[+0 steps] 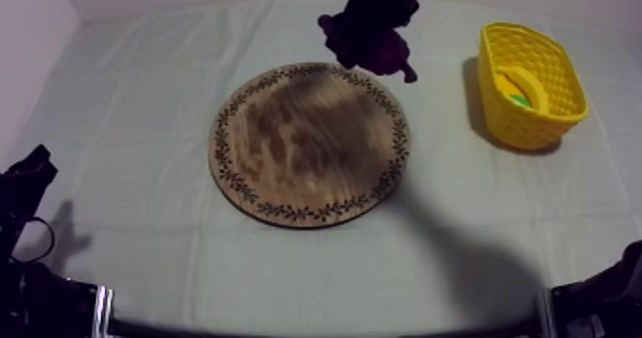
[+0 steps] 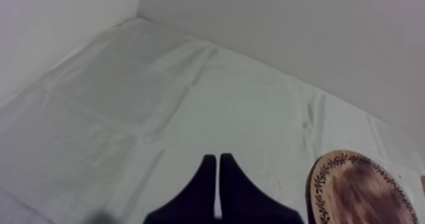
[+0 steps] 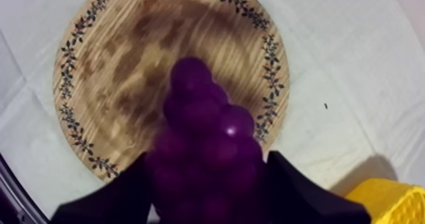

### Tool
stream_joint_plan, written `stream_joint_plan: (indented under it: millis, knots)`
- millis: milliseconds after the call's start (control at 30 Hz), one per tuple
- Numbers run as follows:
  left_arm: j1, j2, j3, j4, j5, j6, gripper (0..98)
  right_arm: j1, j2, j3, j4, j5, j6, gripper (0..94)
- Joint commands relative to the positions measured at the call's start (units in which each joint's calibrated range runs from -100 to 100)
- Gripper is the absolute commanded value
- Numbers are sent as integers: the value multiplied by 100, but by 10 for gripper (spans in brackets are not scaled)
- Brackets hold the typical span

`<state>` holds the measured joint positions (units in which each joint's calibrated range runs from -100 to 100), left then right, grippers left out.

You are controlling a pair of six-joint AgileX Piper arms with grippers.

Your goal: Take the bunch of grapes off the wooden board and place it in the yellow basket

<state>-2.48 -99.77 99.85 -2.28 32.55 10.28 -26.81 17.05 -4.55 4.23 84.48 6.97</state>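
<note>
Top view: right gripper (image 1: 374, 17) is holding bunch of grapes (image 1: 374, 51) over far rim of wooden board (image 1: 310, 146), yellow basket (image 1: 530, 74) well apart. Left wrist view: left gripper (image 2: 218, 176) is lying closed on nothing. Right wrist view: fingers (image 3: 297, 188) are clamping grapes. Pls hold grip firm and carry above basket centre before opening.

The right gripper (image 3: 209, 179) grips the grapes (image 3: 202, 119), one black finger on each side of the purple bunch. The grapes hang over the board (image 3: 120, 62), hiding part of its far rim. The basket (image 3: 387, 202) stands on the cloth (image 3: 354, 68), apart from the board.
</note>
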Motion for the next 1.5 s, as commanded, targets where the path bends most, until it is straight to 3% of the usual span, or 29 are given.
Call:
stream_joint_plan:
  millis: [0, 300, 633, 1000, 1467]
  knots:
    - [-1, 3, 4, 1, 3, 0, 0, 25, -30, 38, 19, -77, 2, 315]
    - [-1, 3, 4, 1, 3, 0, 0, 542, -200, 129, 0, -19, -114, 321]
    - [-1, 3, 4, 1, 3, 0, 0, 1822, -706, 983, -29, -77, -250, 330]
    - [-1, 3, 4, 1, 3, 0, 0, 3085, -1119, 1743, 61, -149, -65, 334]
    - [-1, 3, 4, 1, 3, 0, 0, 3226, -807, 1760, 69, -188, -43, 350]
